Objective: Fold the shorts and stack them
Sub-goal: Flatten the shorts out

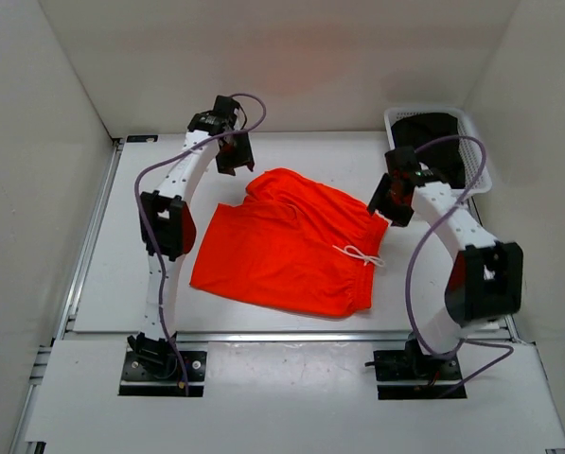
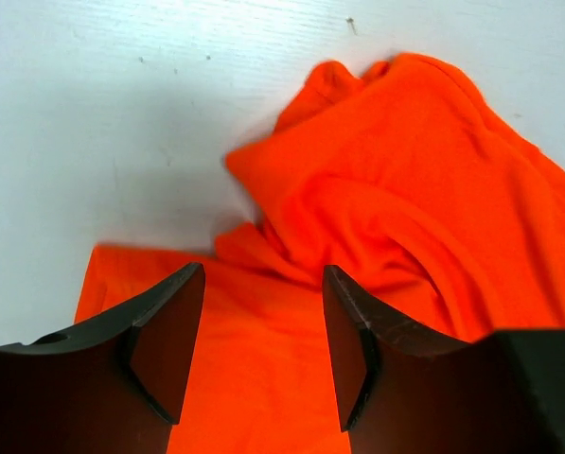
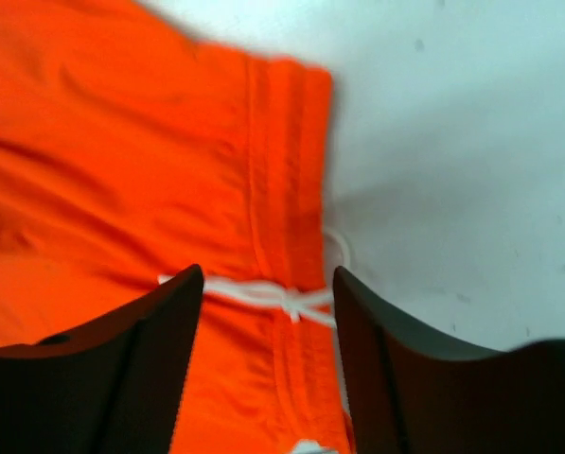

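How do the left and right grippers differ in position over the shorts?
The left gripper hangs over the rumpled far corner of the shorts; the right gripper over the flat waistband and white drawstring. The left gripper is farther back than the right gripper. Both are open, gripping nothing.
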Tool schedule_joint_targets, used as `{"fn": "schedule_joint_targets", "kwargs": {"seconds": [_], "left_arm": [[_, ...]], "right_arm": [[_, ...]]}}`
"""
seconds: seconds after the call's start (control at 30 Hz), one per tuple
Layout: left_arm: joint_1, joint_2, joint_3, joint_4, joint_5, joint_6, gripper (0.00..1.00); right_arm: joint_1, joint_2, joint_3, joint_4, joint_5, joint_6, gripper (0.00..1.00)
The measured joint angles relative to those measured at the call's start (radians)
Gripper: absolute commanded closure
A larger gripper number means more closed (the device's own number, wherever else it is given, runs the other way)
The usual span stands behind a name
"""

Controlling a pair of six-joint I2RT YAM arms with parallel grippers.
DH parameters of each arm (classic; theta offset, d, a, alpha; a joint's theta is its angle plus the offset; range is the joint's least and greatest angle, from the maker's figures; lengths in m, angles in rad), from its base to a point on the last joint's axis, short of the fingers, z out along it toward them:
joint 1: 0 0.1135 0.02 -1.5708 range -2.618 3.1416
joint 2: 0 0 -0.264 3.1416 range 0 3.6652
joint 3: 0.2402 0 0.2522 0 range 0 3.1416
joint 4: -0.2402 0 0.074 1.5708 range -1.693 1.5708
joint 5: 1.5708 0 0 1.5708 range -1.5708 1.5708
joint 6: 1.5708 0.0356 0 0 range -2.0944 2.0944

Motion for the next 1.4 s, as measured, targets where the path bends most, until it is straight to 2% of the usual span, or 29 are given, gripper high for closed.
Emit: {"fn": "schedule_joint_targets", "kwargs": {"seconds": [0.17, 0.3, 0.47, 0.57, 0.6, 0.63, 0.67, 0.7, 0.77, 0.9, 1.03, 1.23, 1.4], "left_arm": [[0.000, 0.145, 0.089, -0.016, -0.012, 0.030, 0.23], [-0.003, 0.227, 0.129, -0.015, -0.014, 0.061, 0.21], [-0.024, 0.303, 0.164, -0.001, -0.009, 0.097, 0.18], [-0.033, 0.334, 0.180, 0.004, 0.011, 0.108, 0.26], [-0.034, 0.334, 0.185, 0.007, 0.024, 0.110, 0.43], [-0.035, 0.335, 0.188, 0.014, 0.036, 0.108, 0.62], [-0.036, 0.336, 0.189, 0.020, 0.045, 0.109, 0.84], [-0.036, 0.338, 0.189, 0.024, 0.054, 0.105, 0.90], [-0.035, 0.343, 0.189, 0.028, 0.063, 0.110, 0.90], [-0.020, 0.318, 0.142, 0.060, 0.025, 0.097, 0.90], [0.021, 0.232, 0.055, 0.076, -0.026, 0.087, 0.90], [0.081, 0.017, -0.013, 0.093, -0.065, 0.095, 0.90], [0.099, -0.133, -0.009, 0.101, -0.103, 0.103, 0.90]], "right_arm": [[0.000, 0.204, 0.149, 0.022, 0.031, -0.037, 0.35], [0.000, 0.339, 0.235, 0.021, 0.055, -0.066, 0.35], [0.000, 0.472, 0.313, 0.021, 0.060, -0.103, 0.30], [0.001, 0.524, 0.340, 0.024, 0.059, -0.125, 0.35], [0.001, 0.535, 0.345, 0.024, 0.057, -0.135, 0.39], [0.001, 0.542, 0.351, 0.024, 0.056, -0.142, 0.60], [0.001, 0.547, 0.354, 0.024, 0.055, -0.156, 0.74], [0.001, 0.549, 0.356, 0.025, 0.053, -0.159, 0.84], [0.001, 0.549, 0.359, 0.027, 0.052, -0.159, 1.00], [0.007, 0.532, 0.357, 0.030, 0.058, -0.161, 1.00], [0.030, 0.438, 0.323, 0.039, 0.065, -0.165, 1.00], [0.116, 0.280, 0.315, 0.058, 0.073, -0.185, 1.00], [0.150, 0.260, 0.337, 0.067, 0.078, -0.188, 1.00]]}}
